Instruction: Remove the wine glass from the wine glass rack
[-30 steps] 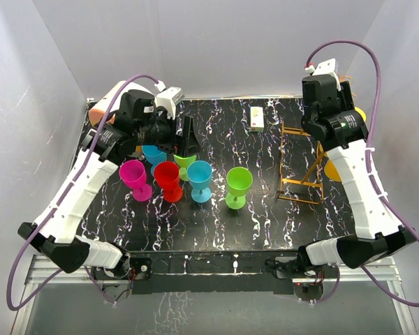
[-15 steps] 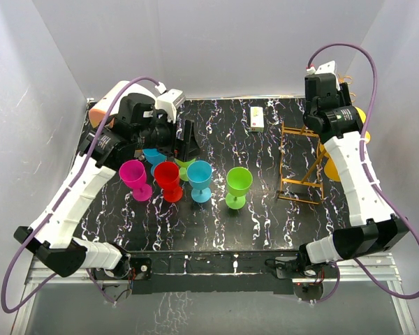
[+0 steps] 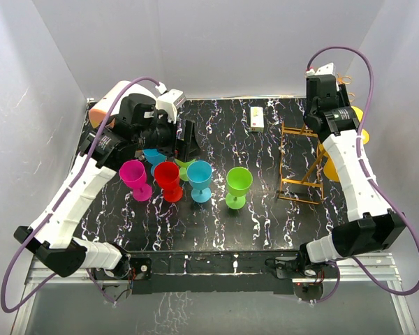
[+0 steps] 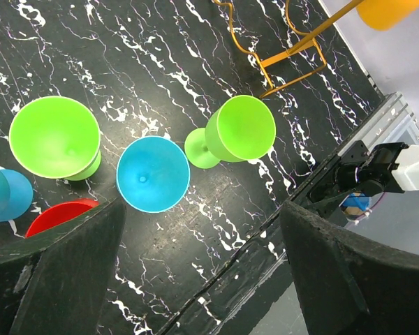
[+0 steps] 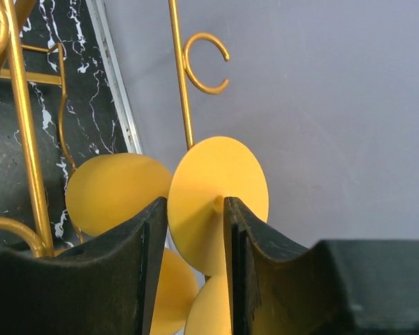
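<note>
So the right claw (image 5: 195,209) straddles the yellow wine glass (image 5: 223,167) foot, can't tell if it's gripping. The wine glass rack (image 5: 26,139) wire crowds its left, open room right. And the left claw (image 4: 202,209) is spread wide.

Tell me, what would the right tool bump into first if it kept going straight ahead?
Probably the yellow wine glass hanging on the wine glass rack; its disc sits just ahead of the right tool.

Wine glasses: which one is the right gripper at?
The yellow glass on the wine glass rack, its foot between the jaws of the right gripper. The pink, red, blue and green ones stand on the table.
</note>
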